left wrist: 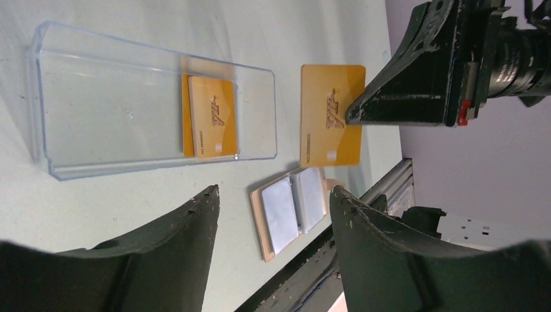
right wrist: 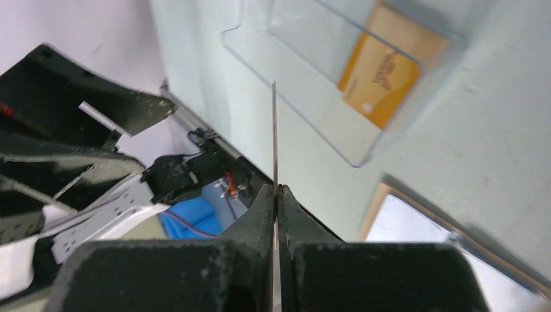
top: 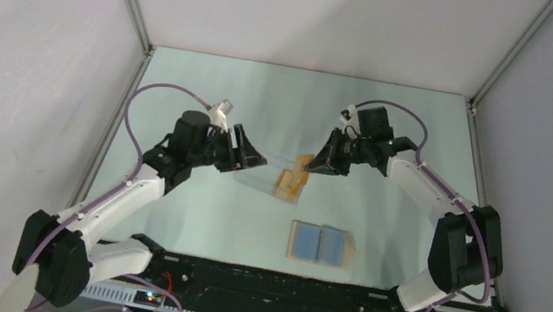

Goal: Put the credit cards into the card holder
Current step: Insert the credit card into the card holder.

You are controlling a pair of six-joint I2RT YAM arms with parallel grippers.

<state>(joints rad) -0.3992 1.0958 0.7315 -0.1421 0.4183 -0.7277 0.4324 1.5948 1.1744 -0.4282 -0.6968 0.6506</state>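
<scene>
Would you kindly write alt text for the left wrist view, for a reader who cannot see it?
The right gripper pinches an orange-yellow rectangular card by its edge. Beside it, a clear plastic box holds more orange cards; an open tan wallet lies nearby.

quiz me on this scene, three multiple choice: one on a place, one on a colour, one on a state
1. The card holder lies: A in a drawer; B open on the table, apart from the clear box; C on a shelf.
2. Its lining is: A blue; B red; C green.
3. The right gripper is: A wide open; B hidden; C shut on a credit card.
Answers: 1 B, bare table separates it from the box; 2 A, blue panels show; 3 C, its fingers pinch the card's edge.
</scene>
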